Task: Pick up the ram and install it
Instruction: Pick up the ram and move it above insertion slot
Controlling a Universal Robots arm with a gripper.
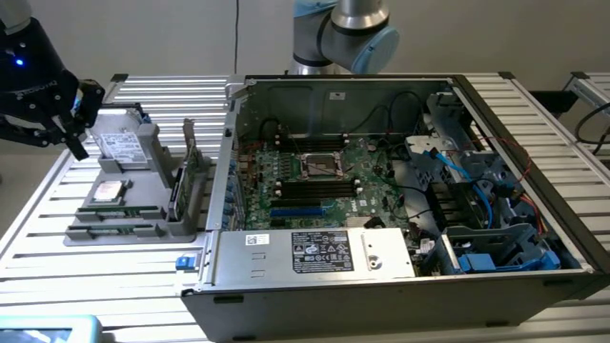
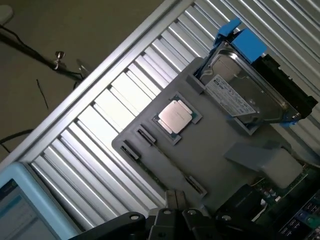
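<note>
Two ram sticks [image 1: 118, 212] lie edge-up in the slots of a grey holder tray [image 1: 143, 182] at the exterior view's left; the nearer one [image 1: 113, 230] sits by the tray's front edge. In the wrist view the ram [image 2: 162, 167] is a thin dark line between small clips. My gripper [image 1: 68, 143] hangs above the tray's far left corner, beside the hard drive and clear of the ram. In the wrist view its fingertips [image 2: 173, 200] sit together with nothing between them.
The tray also carries a silver hard drive [image 2: 245, 95] in a blue bracket, a CPU [image 2: 173, 116] and an upright green expansion card [image 1: 191, 168]. The open computer case [image 1: 401, 286] with its motherboard [image 1: 315, 182] lies to the exterior view's right. A light blue device [image 2: 20, 205] sits near the table edge.
</note>
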